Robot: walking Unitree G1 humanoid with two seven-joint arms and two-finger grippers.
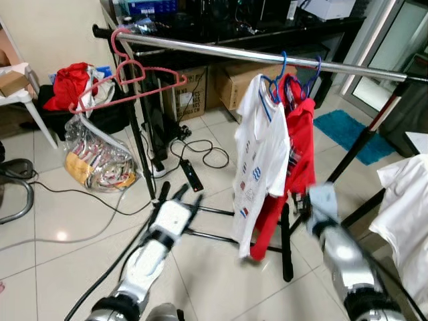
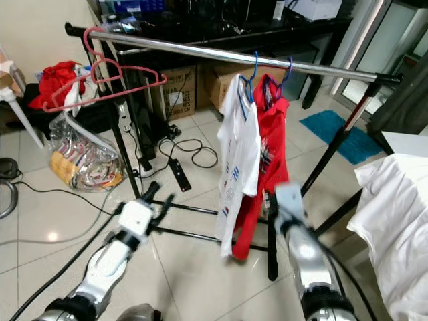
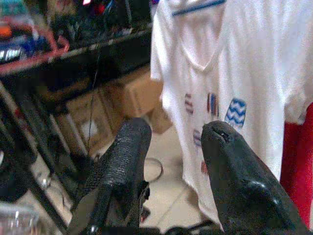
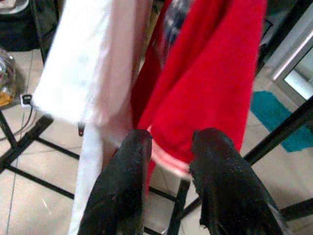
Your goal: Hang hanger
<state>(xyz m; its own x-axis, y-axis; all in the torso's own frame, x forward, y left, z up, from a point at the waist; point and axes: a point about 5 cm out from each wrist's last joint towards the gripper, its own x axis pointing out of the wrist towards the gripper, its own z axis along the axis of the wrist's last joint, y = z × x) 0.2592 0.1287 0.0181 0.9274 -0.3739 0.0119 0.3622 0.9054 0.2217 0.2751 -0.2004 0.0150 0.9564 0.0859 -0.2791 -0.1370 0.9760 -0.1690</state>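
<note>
Hanging near the left end of the metal rail point(image 1: 221, 51): a pink hanger point(image 1: 127, 83), bare wire-thin plastic, tilted, hook over the bar beside the black end cap. Further along the same rail, on blue hangers point(image 1: 281, 73), a white shirt point(image 1: 262, 157) with small printed patches and a red shirt point(image 1: 297, 144) just behind it, the two touching and draped almost to the rack's black floor frame point(image 1: 221, 237).

Low in front of the rack, left hand point(image 1: 172, 194), fingers parted and grasping nothing, pointed toward the white shirt's side edge; in the left wrist view the two rough black fingers point(image 3: 124, 161) spread apart with the white shirt beyond them. Right hand point(image 2: 284, 197), blurred, close beside the hem of the red shirt; in the right wrist view its fingers point(image 4: 129, 181) apart, nothing between them, with red and white cloth just ahead.

Around and behind: a clear plastic bag point(image 1: 97, 160) of crumpled packets on the floor by the post, a heap of red cloth point(image 1: 70, 83) on a dark bin, cardboard boxes point(image 1: 244, 83) under a black desk point(image 1: 267, 30), a black power strip point(image 1: 192, 175) with looping cables across the tiles. White fabric point(image 1: 404, 221) piled at the far right, a teal mat point(image 1: 351, 134) by a glass door.

Floor of pale glossy square tiles point(image 1: 67, 227), reflecting light; cream wall at the left.
</note>
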